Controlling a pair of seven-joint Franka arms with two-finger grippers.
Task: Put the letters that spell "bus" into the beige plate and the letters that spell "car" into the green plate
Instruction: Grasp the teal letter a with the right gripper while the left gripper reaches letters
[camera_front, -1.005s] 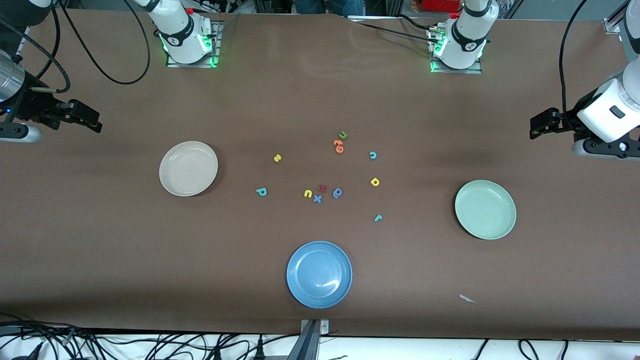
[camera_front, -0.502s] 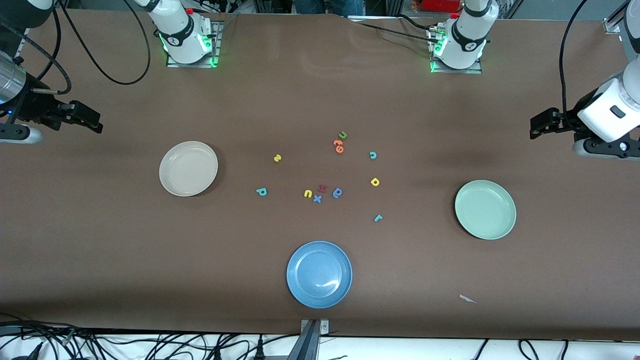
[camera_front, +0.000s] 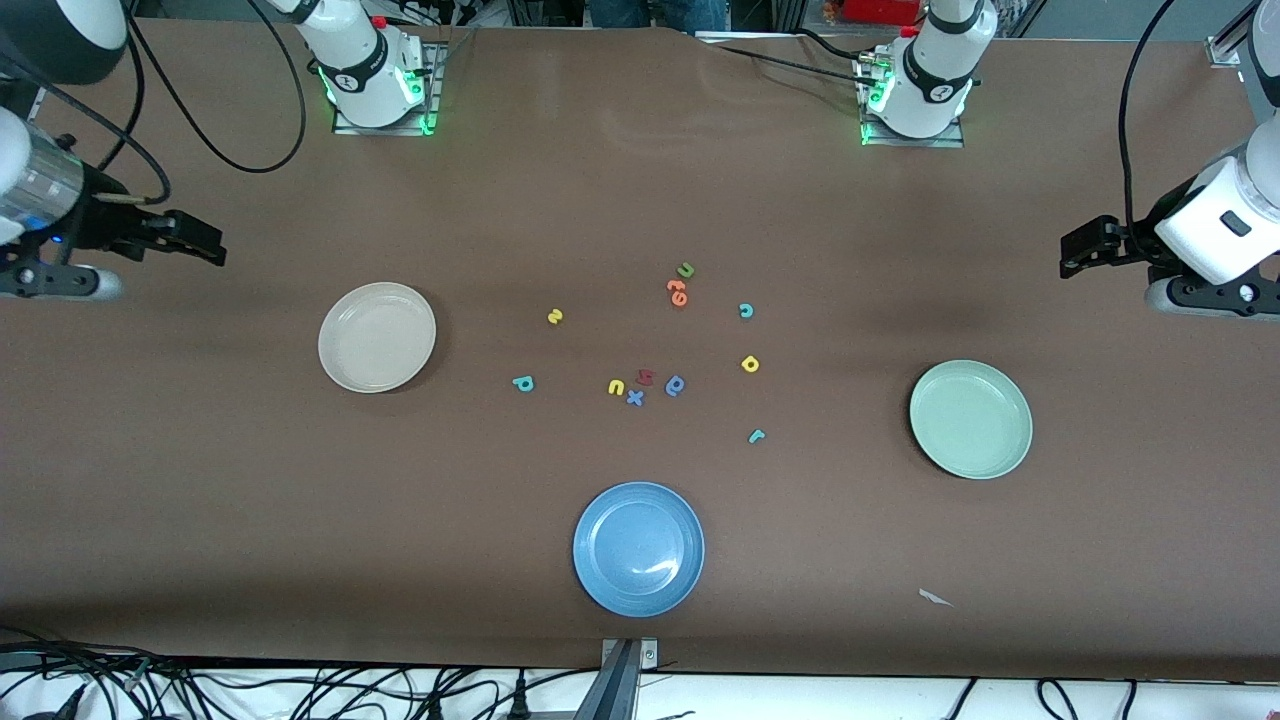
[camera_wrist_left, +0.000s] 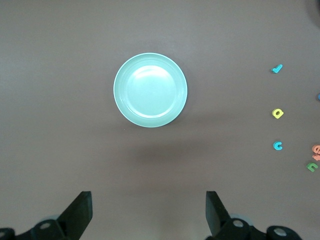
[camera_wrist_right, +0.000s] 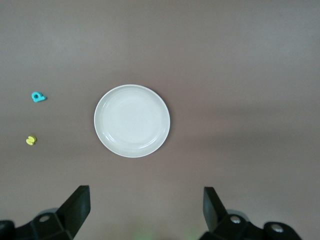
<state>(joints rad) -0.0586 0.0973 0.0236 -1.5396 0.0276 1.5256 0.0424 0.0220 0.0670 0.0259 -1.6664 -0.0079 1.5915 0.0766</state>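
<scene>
my arms run off front view's side edges; only wrists and grippers show. left wrist view: only tips of my left gripper (camera_wrist_left: 148, 212) show, rest cut off at edge; blue letter (camera_wrist_left: 318, 96) sliced by edge, shape unreadable. right wrist view: right gripper (camera_wrist_right: 145, 207) cut likewise. red letter (camera_front: 645, 377) too small to read.

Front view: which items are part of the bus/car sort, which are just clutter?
Job: teal b, yellow s, yellow u, beige plate; teal c, yellow a, teal r, green plate.

Clutter: blue plate, green u, orange letters, red letter, blue x, blue round letter, paper scrap.
</scene>
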